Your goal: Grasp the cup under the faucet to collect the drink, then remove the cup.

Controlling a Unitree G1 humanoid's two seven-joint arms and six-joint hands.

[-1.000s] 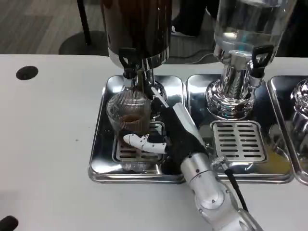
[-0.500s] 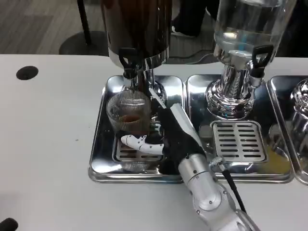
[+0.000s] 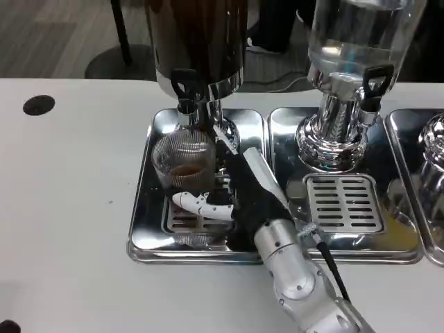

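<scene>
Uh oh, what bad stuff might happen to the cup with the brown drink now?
1. The right hand reaches for the clear cup from the side with open fingers low near its base; the cup might tip when lifted, spilling the brown drink onto the steel tray.
2. The cup sits right below the dark dispenser's faucet, so lifting straight up might knock its rim against the spout.
3. If the faucet drips after the cup leaves, drink would land on the tray.

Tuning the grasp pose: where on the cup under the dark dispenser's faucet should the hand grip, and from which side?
Grip the cup around its ribbed side wall, approaching from its right: it stands upright, the faucet blocks the top, and the right hand is already there.
</scene>
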